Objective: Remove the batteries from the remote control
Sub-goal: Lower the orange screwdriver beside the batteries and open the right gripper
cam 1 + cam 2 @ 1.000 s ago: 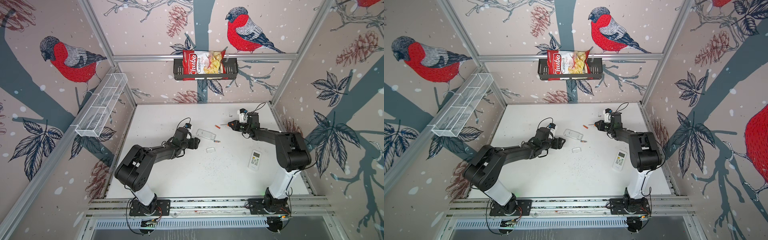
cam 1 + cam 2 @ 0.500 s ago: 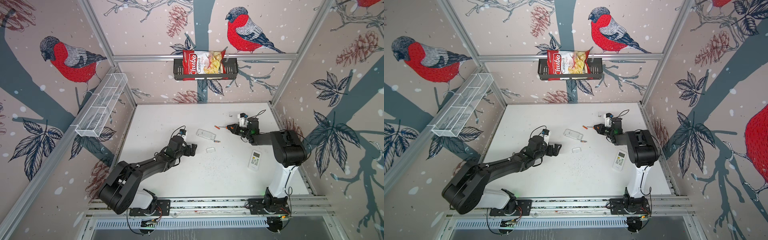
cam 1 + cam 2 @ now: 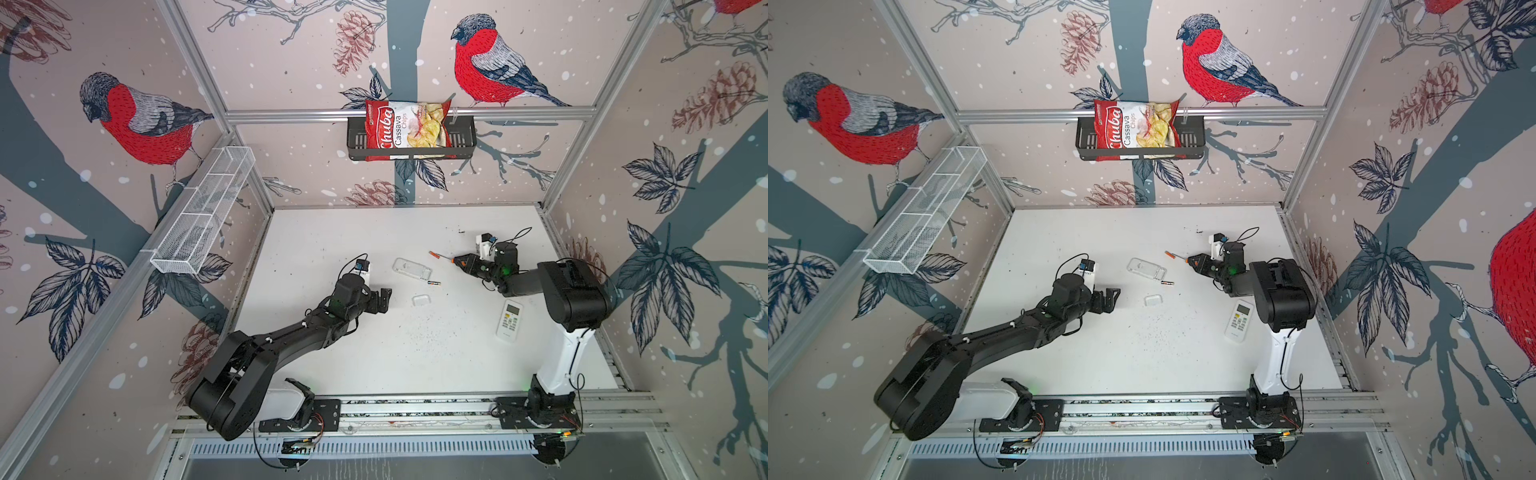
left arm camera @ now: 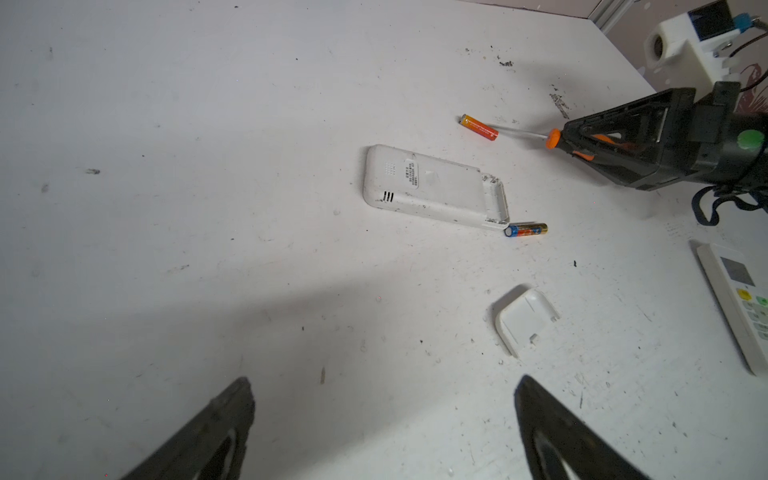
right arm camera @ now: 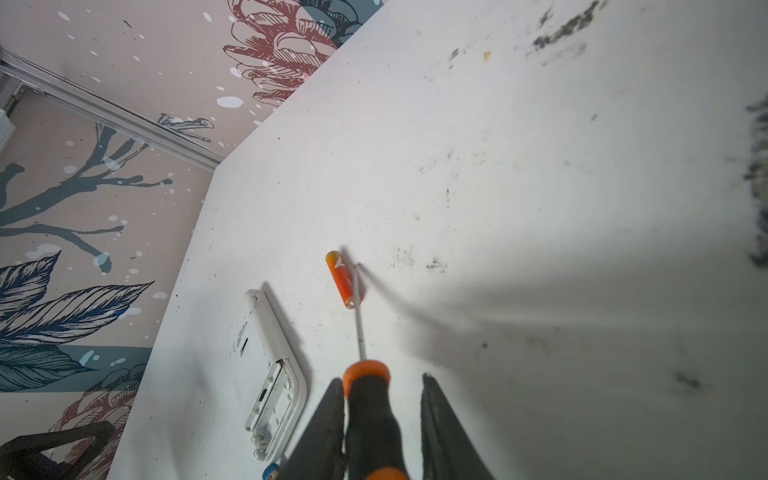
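Desk (image 3: 374,357): white and scuffed, with a patch of dark specks near its middle.
Left arm (image 3: 291,332): black, reaching in from the front rail towards the middle of the desk.
Left gripper (image 3: 384,297): released, with its jaws spread wide and nothing between them. It is well apart from every loose item.
Right gripper (image 3: 461,262): low over the far right part of the desk. Its jaws stand a little apart around the screwdriver handle, with one finger against it and a gap on the other side.
Keypad remote (image 3: 509,321): white and lying face up, beside the right arm.
Open remote (image 4: 432,189): white and lying face down near the centre of the desk. Its battery bay is uncovered at one end.
Screwdriver (image 5: 370,411): black handle with an orange collar, and a thin metal shaft pointing at the orange battery.
Battery cover (image 4: 524,320): a small white lid lying loose on the desk, near the open remote's uncovered end.
Orange battery (image 4: 478,127): lying on the desk beyond the open remote. The screwdriver shaft is right alongside it.
Blue and gold battery (image 4: 525,230): lying on the desk just beside the corner of the open remote's bay.
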You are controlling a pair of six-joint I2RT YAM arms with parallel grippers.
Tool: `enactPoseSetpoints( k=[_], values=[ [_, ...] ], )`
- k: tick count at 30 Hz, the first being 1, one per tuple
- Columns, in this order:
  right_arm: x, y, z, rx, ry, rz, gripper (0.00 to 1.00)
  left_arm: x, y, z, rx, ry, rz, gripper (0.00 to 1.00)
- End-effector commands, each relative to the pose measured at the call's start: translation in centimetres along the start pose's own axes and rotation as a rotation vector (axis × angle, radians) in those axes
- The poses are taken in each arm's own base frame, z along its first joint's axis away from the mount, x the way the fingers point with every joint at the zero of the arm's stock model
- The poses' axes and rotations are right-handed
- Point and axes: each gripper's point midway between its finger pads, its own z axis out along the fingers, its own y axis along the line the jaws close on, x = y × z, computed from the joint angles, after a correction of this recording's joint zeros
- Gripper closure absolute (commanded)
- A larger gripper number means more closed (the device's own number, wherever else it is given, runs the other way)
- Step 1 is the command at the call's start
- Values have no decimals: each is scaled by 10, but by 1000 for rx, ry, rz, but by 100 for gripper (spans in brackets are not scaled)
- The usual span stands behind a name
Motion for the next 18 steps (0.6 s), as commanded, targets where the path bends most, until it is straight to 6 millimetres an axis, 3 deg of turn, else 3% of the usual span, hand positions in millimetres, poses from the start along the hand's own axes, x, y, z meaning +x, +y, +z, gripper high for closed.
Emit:
enactPoseSetpoints(
  k=[1, 11, 18],
  values=[
    [-11, 3, -3, -5, -42, -16, 65, -4, -2, -2, 7, -24, -9, 3],
    [-17, 3, -9, 22, -51, -34, 64, -8, -1, -14, -3, -49, -11, 3],
    [-26, 10, -14, 24, -59, -51, 64, -32, -4, -32, 4, -153, -24, 3]
  ],
)
